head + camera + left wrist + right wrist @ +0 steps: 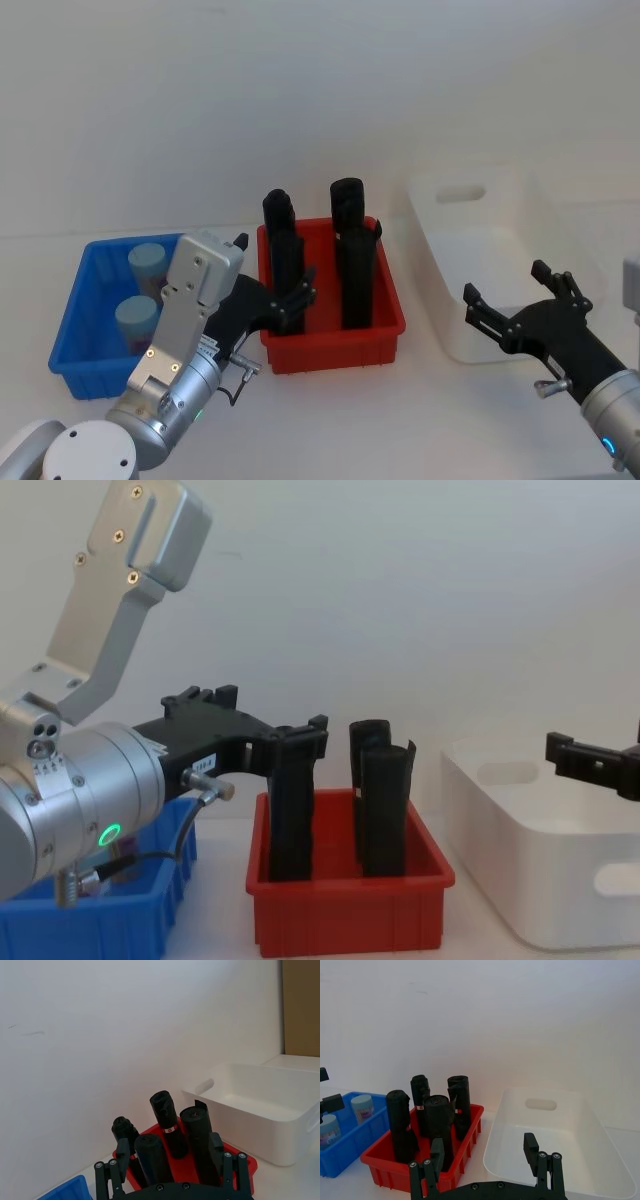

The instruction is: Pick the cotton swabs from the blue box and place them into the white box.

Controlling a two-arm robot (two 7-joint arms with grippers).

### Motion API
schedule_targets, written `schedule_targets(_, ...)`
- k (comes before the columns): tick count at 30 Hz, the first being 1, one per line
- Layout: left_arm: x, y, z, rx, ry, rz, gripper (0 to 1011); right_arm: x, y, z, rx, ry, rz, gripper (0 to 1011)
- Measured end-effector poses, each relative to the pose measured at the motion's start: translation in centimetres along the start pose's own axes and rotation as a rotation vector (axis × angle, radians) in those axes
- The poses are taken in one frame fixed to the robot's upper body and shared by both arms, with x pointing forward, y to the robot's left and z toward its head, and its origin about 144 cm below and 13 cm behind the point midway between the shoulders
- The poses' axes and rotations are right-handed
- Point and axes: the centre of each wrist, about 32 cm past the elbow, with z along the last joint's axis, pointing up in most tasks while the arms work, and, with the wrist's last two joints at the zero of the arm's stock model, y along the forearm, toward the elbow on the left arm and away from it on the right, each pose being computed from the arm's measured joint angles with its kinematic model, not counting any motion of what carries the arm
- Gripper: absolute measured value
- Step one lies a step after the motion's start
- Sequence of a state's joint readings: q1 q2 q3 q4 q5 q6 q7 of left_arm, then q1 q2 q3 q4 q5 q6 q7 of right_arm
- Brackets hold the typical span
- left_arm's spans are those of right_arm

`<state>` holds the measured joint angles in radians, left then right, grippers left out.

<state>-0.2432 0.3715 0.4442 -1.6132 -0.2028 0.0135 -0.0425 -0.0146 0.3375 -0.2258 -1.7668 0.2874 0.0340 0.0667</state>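
Observation:
Two cotton swabs jars with pale teal lids stand in the blue box at the left; the right wrist view shows them too. The white box stands at the right with nothing visible inside it. My left gripper hovers open and holds nothing, between the blue box and the red bin, with its fingers spread. Open too, my right gripper hangs over the white box's near end, and nothing is in it.
A red bin with several tall black rolls stands between the two boxes, right by my left gripper's fingertips. A plain white wall rises behind the table. Bare table surface lies in front of the bins.

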Motion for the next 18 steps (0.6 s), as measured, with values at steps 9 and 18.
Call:
schedule_targets(9, 0.0, 0.0, 0.0, 0.0, 0.0, 0.0, 1003, 0.0, 0.0, 0.0, 0.0, 0.0, 0.0, 1002)
schedule_targets(18, 0.0, 0.0, 0.0, 0.0, 0.0, 0.0, 1003, 0.0, 0.0, 0.0, 0.0, 0.0, 0.0, 1001)
